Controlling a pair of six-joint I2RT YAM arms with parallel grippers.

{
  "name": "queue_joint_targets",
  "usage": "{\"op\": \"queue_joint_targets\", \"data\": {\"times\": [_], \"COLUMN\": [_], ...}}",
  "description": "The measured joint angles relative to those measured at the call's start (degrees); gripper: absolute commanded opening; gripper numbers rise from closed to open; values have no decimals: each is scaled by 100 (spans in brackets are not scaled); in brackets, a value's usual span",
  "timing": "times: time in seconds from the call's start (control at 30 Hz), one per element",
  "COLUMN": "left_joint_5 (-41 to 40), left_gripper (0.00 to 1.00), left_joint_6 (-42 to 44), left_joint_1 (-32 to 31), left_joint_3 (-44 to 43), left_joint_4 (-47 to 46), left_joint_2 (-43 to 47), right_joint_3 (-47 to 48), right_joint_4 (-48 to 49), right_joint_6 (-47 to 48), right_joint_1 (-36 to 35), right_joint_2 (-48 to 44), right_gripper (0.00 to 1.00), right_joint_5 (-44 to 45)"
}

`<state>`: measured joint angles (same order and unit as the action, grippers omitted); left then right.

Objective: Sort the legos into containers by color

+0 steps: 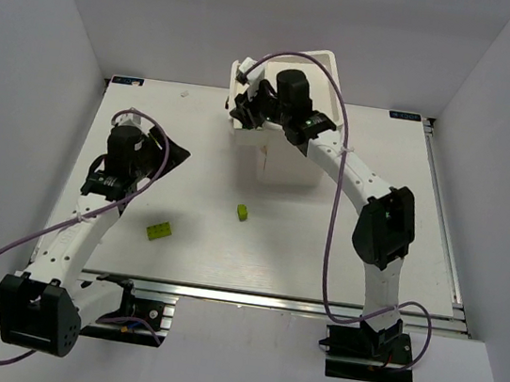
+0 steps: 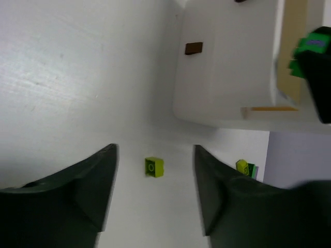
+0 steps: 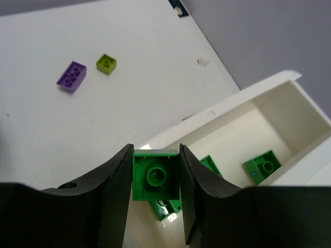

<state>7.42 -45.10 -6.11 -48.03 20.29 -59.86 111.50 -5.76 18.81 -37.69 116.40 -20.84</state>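
Observation:
My right gripper (image 3: pixel 156 155) is shut on a dark green lego (image 3: pixel 156 174) and holds it over the near edge of the open top drawer (image 3: pixel 269 85) of the white cabinet (image 1: pixel 286 172). Dark green legos (image 3: pixel 264 166) lie inside that drawer. In the top view the right gripper (image 1: pixel 245 106) is at the drawer's left side. A purple lego (image 3: pixel 72 76) and a lime lego (image 3: pixel 106 63) lie on the table beyond. My left gripper (image 2: pixel 155 150) is open and empty, with a small lime lego (image 2: pixel 154 167) on the table between its fingers. It hangs left of the cabinet (image 1: pixel 170 155).
Two lime legos (image 1: pixel 243 212) (image 1: pixel 160 230) lie on the table in front of the cabinet. A closed drawer with a brown knob (image 2: pixel 193 48) faces the left wrist camera. Another lime lego (image 2: pixel 242 166) lies by the cabinet's foot. Grey walls enclose the table.

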Motion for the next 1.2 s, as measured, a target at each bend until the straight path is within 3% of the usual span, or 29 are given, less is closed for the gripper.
{"op": "queue_joint_targets", "data": {"times": [0.07,0.1,0.13,0.2,0.33,0.4,0.47,0.5,0.6,0.9,1.2], "left_joint_5": [101,136,188,273,450,562,739,826,1154,2420,3447], "left_gripper": [50,43,29,23,20,21,21,21,21,25,28], "left_joint_6": [-70,-105,-127,-166,-168,-192,-219,-240,-328,-669,-1200], "left_joint_1": [0,0,0,0,0,0,0,0,2,-92,-433], "left_joint_3": [-2,-17,-74,-245,-824,-1058,-1401,-1545,-2076,-3257,-3875], "left_joint_4": [-402,-564,-717,-975,-1462,-1716,-1998,-2129,-2439,-3202,-4050], "left_joint_2": [-116,-219,-367,-756,-1725,-2133,-2695,-2922,-3668,-5128,-5936], "right_joint_3": [-2,-2,-2,0,15,15,15,15,-44,-1062,-1209], "right_joint_4": [-70,-79,-105,-83,-48,-55,-81,-114,-109,481,273], "right_joint_6": [26,48,46,103,122,83,-35,-111,-398,-929,-1287], "right_joint_1": [28,44,52,68,131,168,219,254,398,1123,1744], "right_joint_2": [160,210,227,221,214,203,144,81,-262,-2059,-2009], "right_gripper": [46,58,61,69,72,65,51,30,5,9,10], "right_joint_5": [107,142,168,199,205,146,59,-17,-179,-199,168]}}
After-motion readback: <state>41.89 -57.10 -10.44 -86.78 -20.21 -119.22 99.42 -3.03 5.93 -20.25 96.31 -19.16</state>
